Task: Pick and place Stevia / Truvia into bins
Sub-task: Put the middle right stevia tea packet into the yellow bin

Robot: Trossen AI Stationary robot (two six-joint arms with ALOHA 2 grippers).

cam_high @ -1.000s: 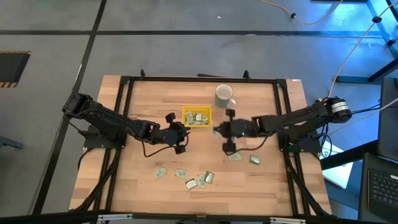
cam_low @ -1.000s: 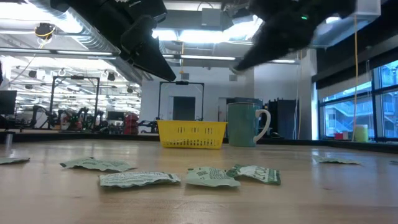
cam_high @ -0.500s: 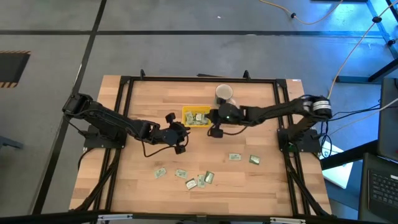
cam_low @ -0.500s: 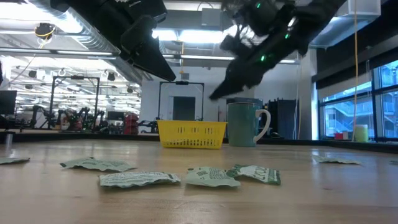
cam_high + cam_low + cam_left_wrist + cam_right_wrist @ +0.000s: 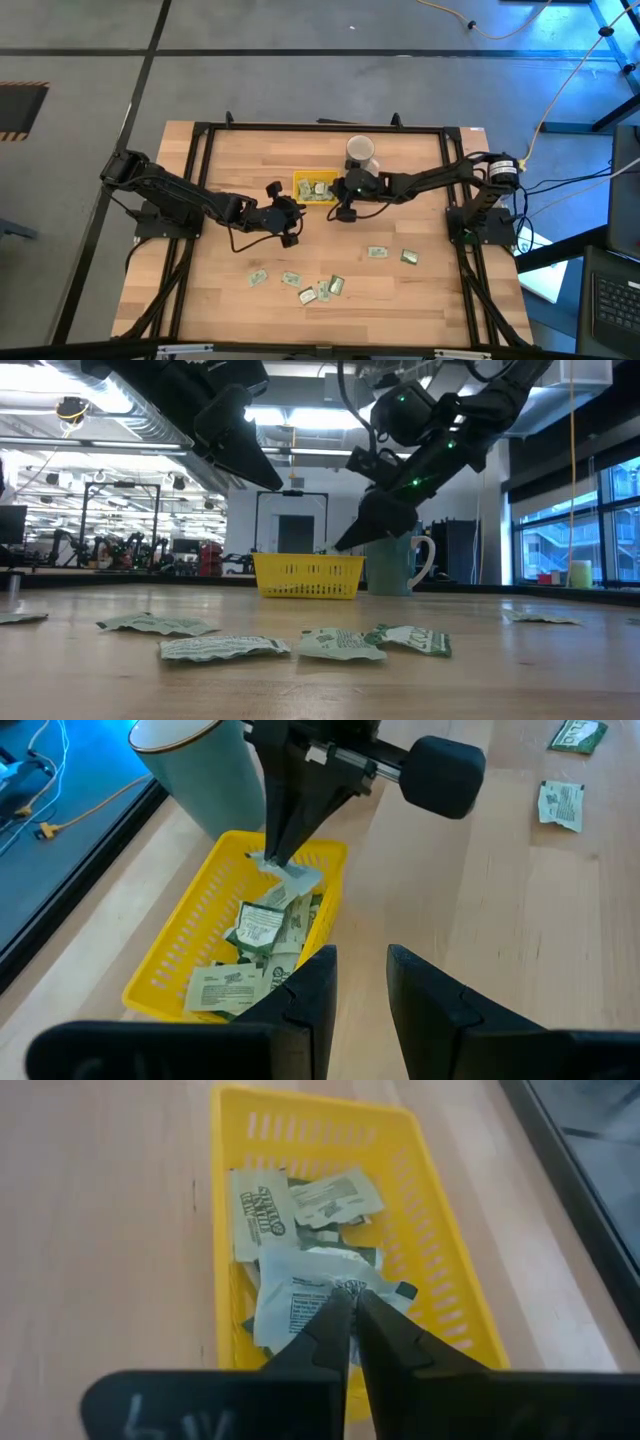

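I've got a sachet (image 5: 300, 1295) pinched in my right gripper (image 5: 350, 1308), right over the yellow tray (image 5: 316, 188) near the table's (image 5: 430, 300) far edge. My left gripper (image 5: 352, 982) hangs parted beside the tray.

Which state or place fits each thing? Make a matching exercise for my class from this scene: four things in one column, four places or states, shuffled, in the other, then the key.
Things
1. right gripper
2. left gripper
3. mug
4. loose sachets

Places or states
A. lying on the bare table, near its front edge
B. standing beside the tray, on its right
C. over the tray, shut on a sachet
D. open, holding nothing, left of the tray

Pairs: 1-C, 2-D, 3-B, 4-A
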